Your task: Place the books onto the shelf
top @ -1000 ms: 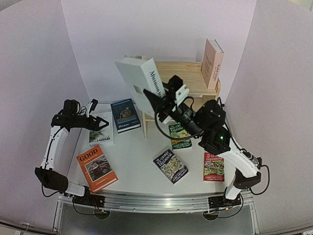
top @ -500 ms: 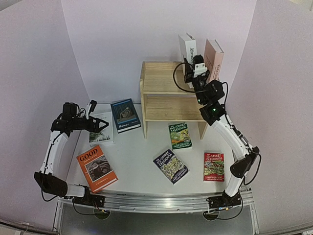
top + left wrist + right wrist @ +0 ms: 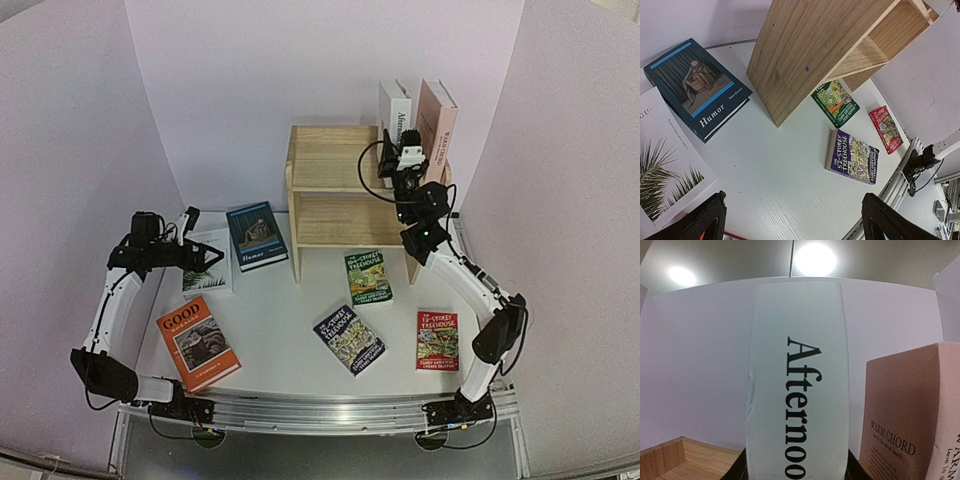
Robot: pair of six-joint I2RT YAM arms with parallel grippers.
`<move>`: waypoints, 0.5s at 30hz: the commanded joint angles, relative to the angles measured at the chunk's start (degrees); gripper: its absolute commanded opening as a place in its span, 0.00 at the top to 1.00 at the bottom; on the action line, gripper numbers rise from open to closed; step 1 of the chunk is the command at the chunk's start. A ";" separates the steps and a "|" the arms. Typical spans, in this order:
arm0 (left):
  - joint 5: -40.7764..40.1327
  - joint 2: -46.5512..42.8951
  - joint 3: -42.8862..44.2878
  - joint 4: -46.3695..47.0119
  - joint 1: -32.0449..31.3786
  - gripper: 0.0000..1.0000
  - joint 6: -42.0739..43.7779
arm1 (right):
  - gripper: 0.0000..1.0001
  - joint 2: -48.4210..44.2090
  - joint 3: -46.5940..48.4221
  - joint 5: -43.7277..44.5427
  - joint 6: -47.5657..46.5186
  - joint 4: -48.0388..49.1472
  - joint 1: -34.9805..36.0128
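My right gripper is shut on a white book with "Afternoo…" on its spine. It holds the book upright on the top right of the pale wooden shelf, close beside a pinkish "Warm Chord" book. My left gripper hangs open and empty over a white palm-leaf book. Flat on the table lie dark blue "Humor", orange "GOOD", and green, dark and red Treehouse paperbacks.
The shelf stands at the back centre against the curved white backdrop. Its lower tier holds nothing. A metal rail runs along the table's near edge by the arm bases.
The right arm carried the white book from in front of the shelf up to its top right, then shifted it closer to the pinkish book. The left arm barely moved.
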 commanded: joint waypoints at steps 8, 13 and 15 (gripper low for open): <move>1.95 -0.61 -1.96 3.47 -0.06 0.06 -0.59 | 0.84 -2.59 -4.61 8.13 -0.66 -0.56 -3.65; 2.16 -0.83 -2.00 3.13 -0.06 0.06 -0.14 | 0.63 -3.17 -5.56 7.60 0.49 -0.50 -3.73; 2.26 -0.97 -2.26 3.21 -0.07 0.06 -0.14 | 0.55 -4.13 -6.56 7.36 1.38 -0.53 -3.73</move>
